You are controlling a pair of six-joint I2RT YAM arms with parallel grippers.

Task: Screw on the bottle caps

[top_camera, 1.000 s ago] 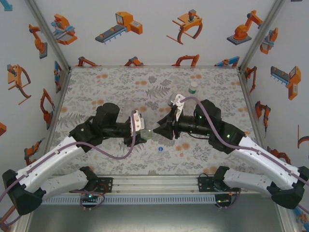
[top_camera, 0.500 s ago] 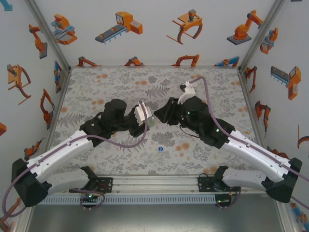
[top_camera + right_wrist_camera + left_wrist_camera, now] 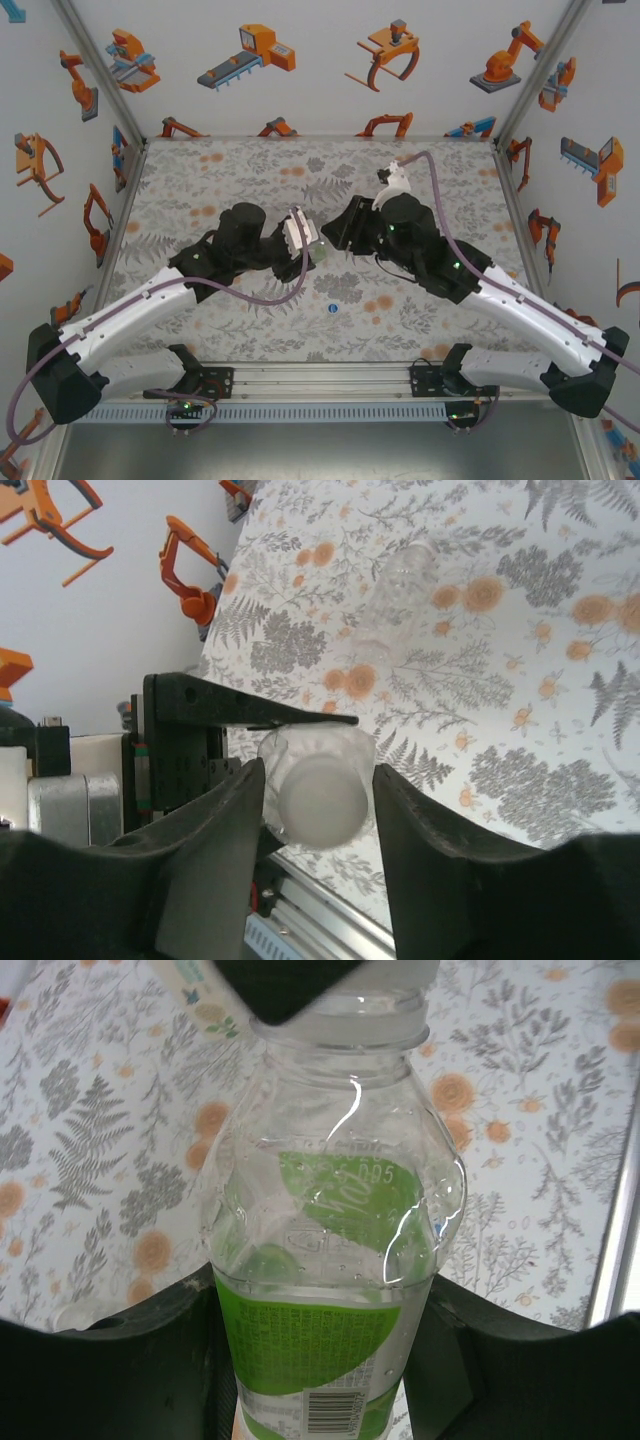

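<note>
My left gripper (image 3: 320, 1370) is shut on a clear bottle with a green label (image 3: 335, 1260), held above the mat's middle (image 3: 322, 252). The bottle's neck points at my right gripper (image 3: 315, 802). A white cap (image 3: 322, 800) sits on that neck, seen end-on between the right fingers (image 3: 215, 840). They stand open, with a narrow gap on each side of the cap. From above, both grippers meet at the centre, left (image 3: 308, 243) and right (image 3: 338, 232). A blue cap (image 3: 331, 309) lies loose on the mat nearer the front. Another clear bottle (image 3: 403, 577) is on the mat further off.
The floral mat (image 3: 230, 170) covers the table inside white walls printed with orange robot pictures. An aluminium rail (image 3: 320, 378) runs along the near edge between the arm bases. Free mat lies at the back left and front right.
Both arms shifted toward the back with the bottle between them, and the right wrist turned. The right fingers have just spread off the white cap.
</note>
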